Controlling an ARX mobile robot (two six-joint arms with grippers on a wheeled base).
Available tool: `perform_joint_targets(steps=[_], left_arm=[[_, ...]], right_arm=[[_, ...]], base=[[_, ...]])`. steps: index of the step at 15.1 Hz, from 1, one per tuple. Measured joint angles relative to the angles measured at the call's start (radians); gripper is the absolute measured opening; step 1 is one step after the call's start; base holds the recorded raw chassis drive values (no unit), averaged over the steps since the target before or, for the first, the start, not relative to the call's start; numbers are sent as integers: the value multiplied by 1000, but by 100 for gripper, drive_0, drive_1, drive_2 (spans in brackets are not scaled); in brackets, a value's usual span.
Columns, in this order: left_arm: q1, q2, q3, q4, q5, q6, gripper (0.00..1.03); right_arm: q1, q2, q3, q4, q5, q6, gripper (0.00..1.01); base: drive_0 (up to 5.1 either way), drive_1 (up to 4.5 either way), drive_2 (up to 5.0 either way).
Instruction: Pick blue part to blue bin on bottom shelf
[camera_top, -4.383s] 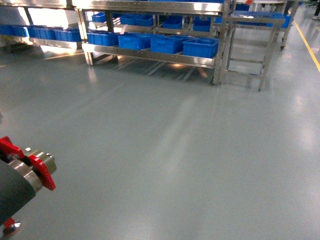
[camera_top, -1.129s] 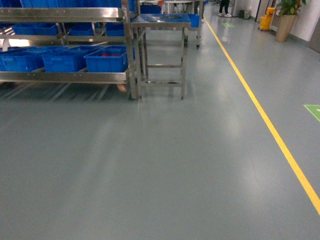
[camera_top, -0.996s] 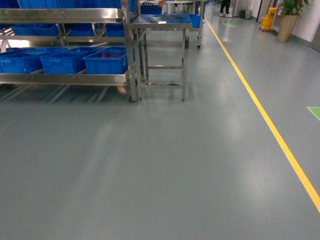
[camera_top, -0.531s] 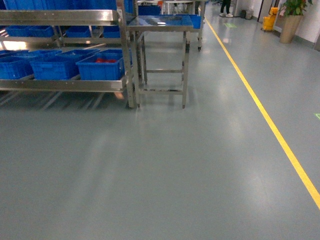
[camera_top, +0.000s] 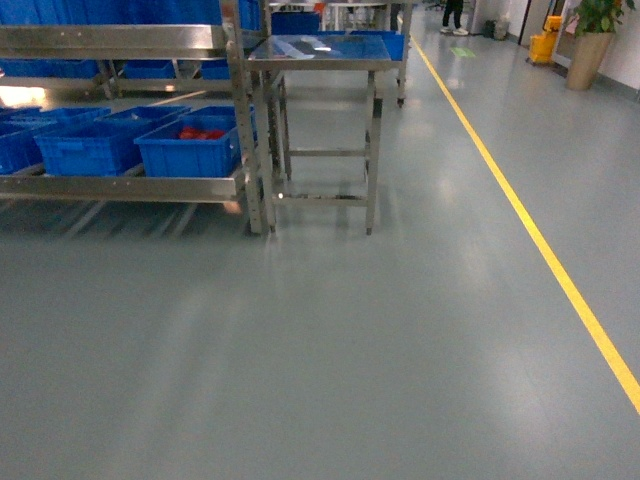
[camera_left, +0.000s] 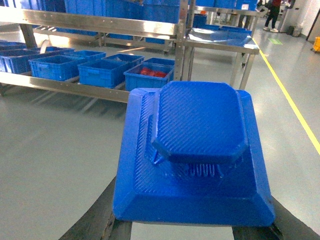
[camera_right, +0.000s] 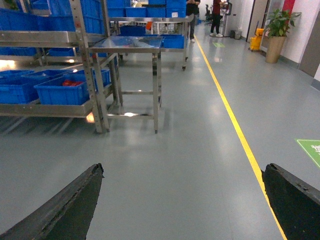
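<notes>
I see the blue part (camera_left: 197, 150) filling the left wrist view, a stepped blue plastic piece with a raised octagonal top, sitting between the two dark fingers (camera_left: 95, 220) of the left claw (camera_left: 192, 225). The left claw is clamped on it, one finger at each lower edge. The part is off the floor, well short of the rack.

Beyond it I see the bottom shelf (camera_top: 120, 186), a steel level with a flat riveted front rail, carrying a row of blue bins. The end blue bin (camera_top: 190, 148), nearest the rack's corner post, has red pieces (camera_top: 200, 133) inside. The next blue bin (camera_top: 85, 145) sits just beside it to the left; I cannot tell its contents. An upper shelf (camera_top: 110, 40) holds more blue bins.

Just right of the rack stands the small steel worktop (camera_top: 320, 50) on four legs, with a blue tray (camera_top: 385, 42) at its far side.

The right claw (camera_right: 182, 200) is spread wide, its fingers (camera_right: 65, 210) at the two lower corners of its wrist view, nothing between them but grey floor (camera_top: 350, 350). A yellow line (camera_top: 540, 240) runs along the floor on the right, toward a potted plant (camera_top: 590, 35). Neither claw shows in the head view.
</notes>
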Motion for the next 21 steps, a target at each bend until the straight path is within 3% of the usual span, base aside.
perform_joint_targets(steps=[21], left_arm=[[0, 0, 0, -2, 0, 0, 43]], right_arm=[[0, 0, 0, -5, 0, 0, 98]], base=[[2, 432, -429]])
